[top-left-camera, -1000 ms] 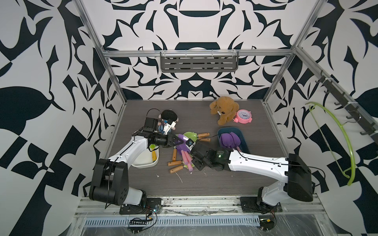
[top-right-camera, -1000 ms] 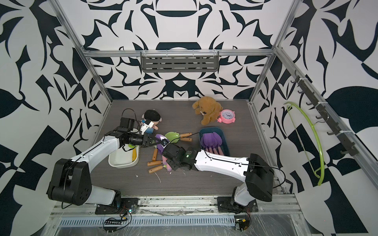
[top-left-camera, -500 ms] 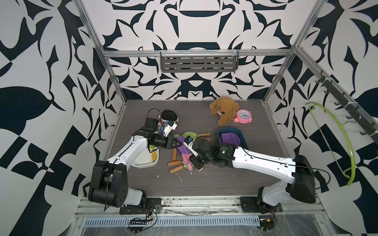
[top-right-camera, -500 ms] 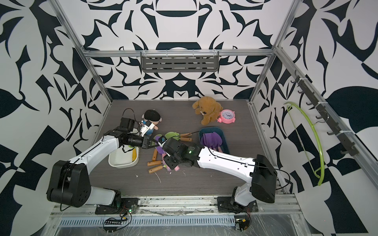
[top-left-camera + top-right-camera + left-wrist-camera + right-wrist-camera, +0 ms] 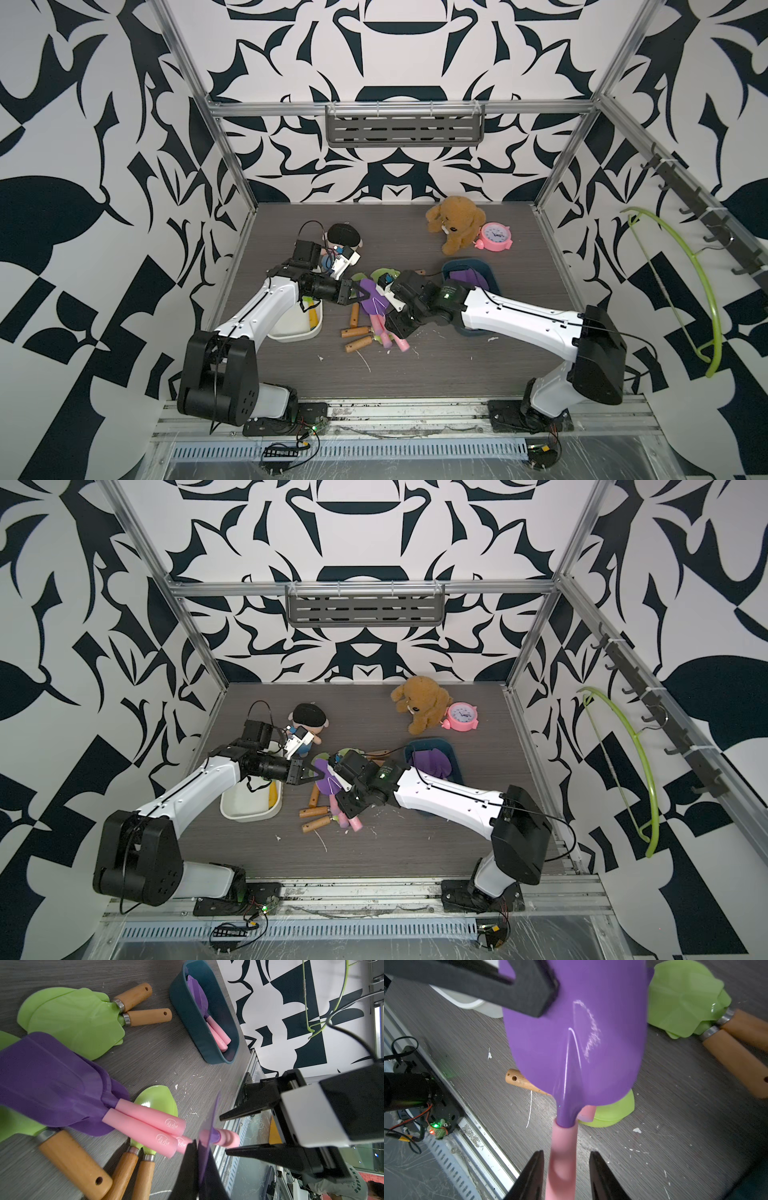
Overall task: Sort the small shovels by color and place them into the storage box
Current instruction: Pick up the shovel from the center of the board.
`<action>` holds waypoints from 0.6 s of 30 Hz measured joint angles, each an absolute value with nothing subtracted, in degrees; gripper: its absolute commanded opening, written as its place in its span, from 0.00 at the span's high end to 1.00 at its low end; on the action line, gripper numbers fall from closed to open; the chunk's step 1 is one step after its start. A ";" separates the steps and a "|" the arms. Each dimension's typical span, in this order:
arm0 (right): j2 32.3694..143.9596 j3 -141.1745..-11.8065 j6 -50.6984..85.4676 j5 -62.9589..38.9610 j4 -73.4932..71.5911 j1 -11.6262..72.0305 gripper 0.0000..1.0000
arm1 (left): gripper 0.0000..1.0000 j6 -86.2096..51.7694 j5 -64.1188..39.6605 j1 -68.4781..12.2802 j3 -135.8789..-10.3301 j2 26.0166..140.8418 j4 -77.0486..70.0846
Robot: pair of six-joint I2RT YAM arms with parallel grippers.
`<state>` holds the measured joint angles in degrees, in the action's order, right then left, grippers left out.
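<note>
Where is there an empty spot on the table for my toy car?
Bare table runs along the front, between the shovel pile and the rail, and at the back between the doll and the teddy bear. The middle is crowded: shovels lie between the white box and blue box, and the left fingers pinch a purple shovel there.

Right arm (image 5: pixel 519 316) hides pt of blue box (image 5: pixel 467 262) & shovel pile (image 5: pixel 365 332); purple shovel's (image 5: pixel 575 1032) pink handle (image 5: pixel 562 1157) blurred, cut by edge.

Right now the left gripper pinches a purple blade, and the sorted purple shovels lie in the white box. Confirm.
Wrong box: the sorted purple shovels lie in the dark teal box, per the left wrist view. The left gripper does pinch a purple blade.
</note>
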<state>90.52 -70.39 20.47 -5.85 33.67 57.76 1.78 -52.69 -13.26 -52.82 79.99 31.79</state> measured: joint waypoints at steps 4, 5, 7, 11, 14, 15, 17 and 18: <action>91.77 -71.00 20.95 -6.63 33.67 57.43 0.66 | 1.00 1.78 -52.97 -13.26 -52.82 79.99 31.81; 92.09 -71.22 21.12 -6.70 33.65 57.30 0.70 | 1.00 1.78 -53.17 -13.26 -52.82 79.99 31.81; 92.60 -71.50 21.54 -7.16 33.63 56.99 0.76 | 1.00 1.80 -53.36 -13.26 -52.82 79.99 31.68; 92.73 -71.94 21.78 -8.14 33.74 56.25 0.92 | 0.92 1.85 -53.58 -13.23 -52.82 79.96 31.51; 92.68 -71.94 21.67 -8.56 33.98 55.59 0.96 | 0.63 1.41 -54.24 -13.26 -52.97 79.92 31.33; 92.62 -71.94 21.67 -8.58 34.30 55.20 0.96 | 0.56 1.21 -54.37 -13.26 -53.04 79.90 31.38; 92.16 -71.94 21.47 -8.58 35.38 53.67 0.96 | 0.46 0.91 -54.39 -13.26 -53.28 79.88 31.44; 91.77 -71.92 21.34 -8.56 36.03 52.71 0.95 | 0.43 0.82 -54.19 -13.28 -53.39 79.88 31.40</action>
